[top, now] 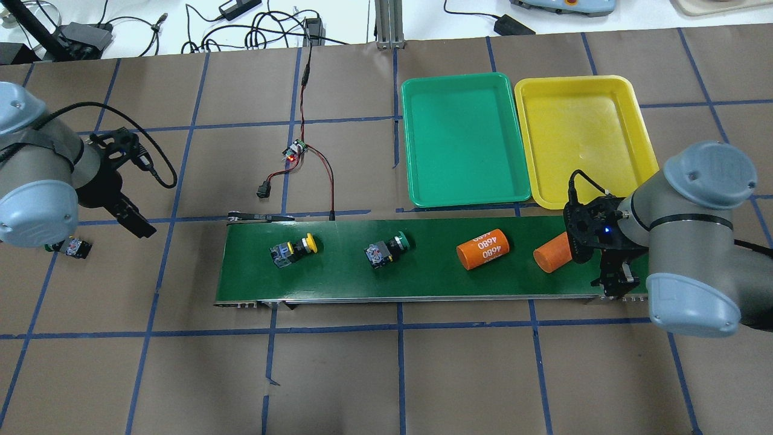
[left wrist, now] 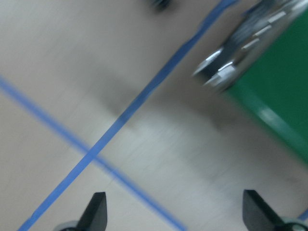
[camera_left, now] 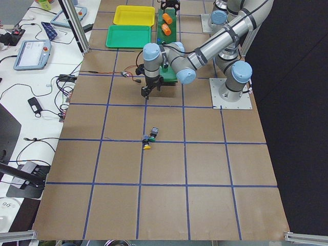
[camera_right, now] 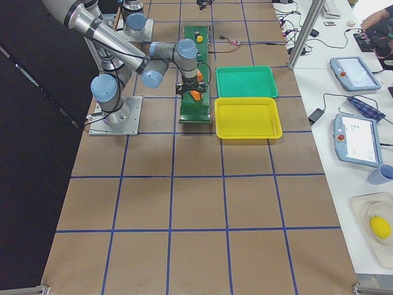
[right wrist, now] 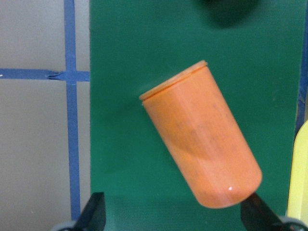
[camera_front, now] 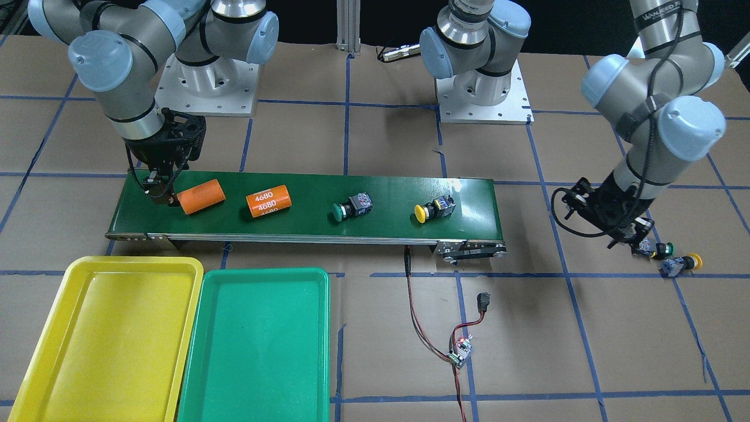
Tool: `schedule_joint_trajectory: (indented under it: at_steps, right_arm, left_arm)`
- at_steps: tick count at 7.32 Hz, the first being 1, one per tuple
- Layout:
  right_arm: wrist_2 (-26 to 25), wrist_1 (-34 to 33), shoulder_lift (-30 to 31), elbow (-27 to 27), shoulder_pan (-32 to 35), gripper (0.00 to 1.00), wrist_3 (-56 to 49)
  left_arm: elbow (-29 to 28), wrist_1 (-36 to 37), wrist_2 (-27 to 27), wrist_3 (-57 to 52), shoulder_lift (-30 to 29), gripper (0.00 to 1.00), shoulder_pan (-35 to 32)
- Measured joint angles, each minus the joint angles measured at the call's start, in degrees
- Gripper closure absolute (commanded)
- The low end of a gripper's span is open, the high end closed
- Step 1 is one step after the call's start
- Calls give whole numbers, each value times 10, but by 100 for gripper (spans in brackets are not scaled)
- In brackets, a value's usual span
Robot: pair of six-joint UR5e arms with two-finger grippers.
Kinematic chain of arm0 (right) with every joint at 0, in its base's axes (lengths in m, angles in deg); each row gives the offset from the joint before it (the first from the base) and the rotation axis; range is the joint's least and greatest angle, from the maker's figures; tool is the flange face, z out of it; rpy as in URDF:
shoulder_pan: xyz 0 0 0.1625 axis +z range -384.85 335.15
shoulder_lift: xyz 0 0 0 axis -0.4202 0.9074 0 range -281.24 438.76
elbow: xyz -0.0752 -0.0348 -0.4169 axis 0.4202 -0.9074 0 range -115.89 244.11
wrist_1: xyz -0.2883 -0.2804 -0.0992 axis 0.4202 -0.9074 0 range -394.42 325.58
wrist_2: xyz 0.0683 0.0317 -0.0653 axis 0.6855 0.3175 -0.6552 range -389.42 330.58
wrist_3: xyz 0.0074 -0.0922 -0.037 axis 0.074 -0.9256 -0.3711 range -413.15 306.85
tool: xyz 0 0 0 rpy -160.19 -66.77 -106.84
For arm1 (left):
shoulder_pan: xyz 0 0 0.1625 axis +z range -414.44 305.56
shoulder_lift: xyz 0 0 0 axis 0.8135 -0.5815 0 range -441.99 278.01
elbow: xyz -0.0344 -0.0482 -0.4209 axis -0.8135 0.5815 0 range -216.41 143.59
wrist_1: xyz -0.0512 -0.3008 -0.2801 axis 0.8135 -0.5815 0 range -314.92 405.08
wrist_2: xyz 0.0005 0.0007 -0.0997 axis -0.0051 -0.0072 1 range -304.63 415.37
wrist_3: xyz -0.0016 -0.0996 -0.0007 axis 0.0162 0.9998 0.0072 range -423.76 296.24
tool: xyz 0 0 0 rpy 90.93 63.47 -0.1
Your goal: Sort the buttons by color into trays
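Fingers of the right arm are spread wide open and hold nothing. They point down at the belt, with a plain orange can lying on its side just ahead of them and partly between them. This can is not a button, so I think the right fingers may only be waiting at this end of the belt, or may have to get past it.

Farther along the belt from these fingers lie a second orange can marked 4680, then a green button, then a yellow button. Both buttons rest on their sides, well apart from the right fingers.

The left fingers are wide open too, with nothing in them. They hang over the tabletop past the other end of the belt. Near them, on the tabletop, lie another green button and another yellow button, close together. I think the left arm is there to lift these onto the belt.

The yellow tray and the green tray sit side by side, rims almost touching, across the belt from the right fingers. That spot looks handy for the right arm to drop buttons in. No button is in either tray yet.
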Motion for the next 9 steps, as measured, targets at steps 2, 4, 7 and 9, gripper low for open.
schedule_joint_trajectory:
  at_steps: [2, 4, 7, 9]
  right_arm:
    - [0, 0, 0, 0, 0, 0, -1]
    - [1, -2, 1, -1, 0, 0, -6]
    - [0, -13, -9, -4, 1, 0, -78]
    - [0, -29, -16, -7, 1, 0, -105]
  left_arm:
    - [-34, 0, -14, -178, -58, 0, 54]
    - [-44, 1, -14, -316, -93, 0, 108]
    - [-45, 9, -15, -490, -111, 0, 138]
    - [-49, 21, -14, -510, -128, 0, 147]
